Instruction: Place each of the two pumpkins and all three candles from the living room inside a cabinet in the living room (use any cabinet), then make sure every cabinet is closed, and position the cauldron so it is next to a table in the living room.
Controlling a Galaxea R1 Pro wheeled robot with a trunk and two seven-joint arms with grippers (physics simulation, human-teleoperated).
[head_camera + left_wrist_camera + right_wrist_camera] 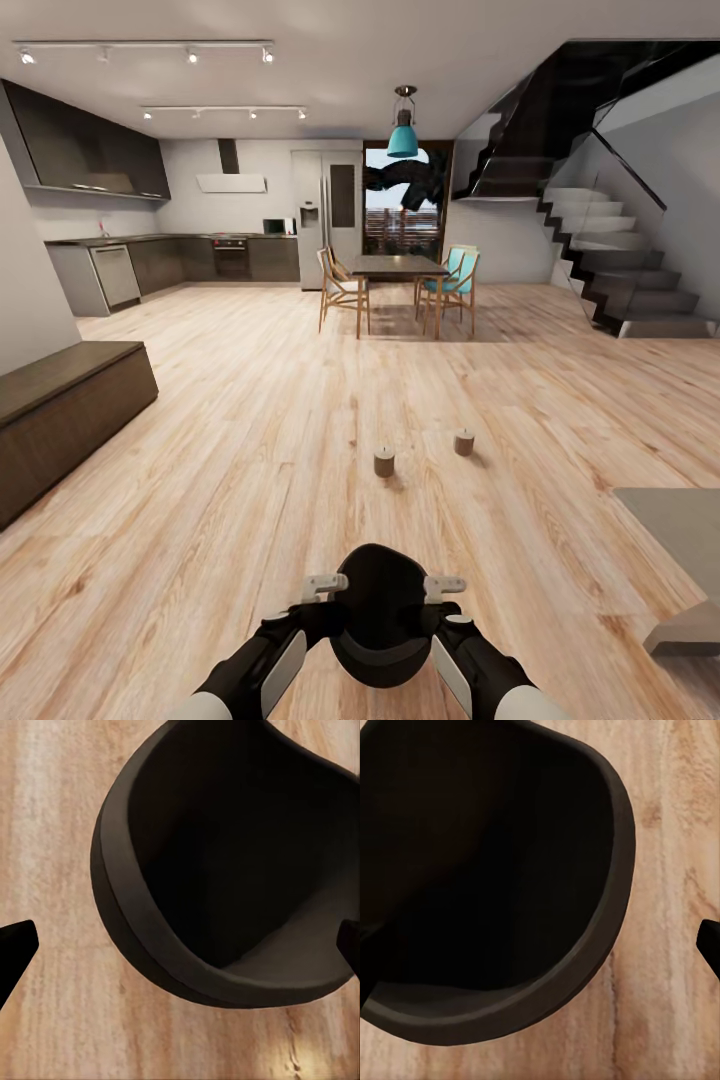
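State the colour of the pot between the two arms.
Matte black all over, inside and out. The pot shows best in the left wrist view, against the pale wood floor.

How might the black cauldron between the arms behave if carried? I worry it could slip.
The cauldron looks rigid, so it probably won't flex. Its round, smooth walls could slide between the left gripper and right gripper, which flank its rim. It seems bulky, possibly heavy, and might tilt.

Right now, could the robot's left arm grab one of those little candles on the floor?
Probably not. The left gripper is up against the cauldron, and both candles stand well ahead on the floor, seemingly beyond reach.
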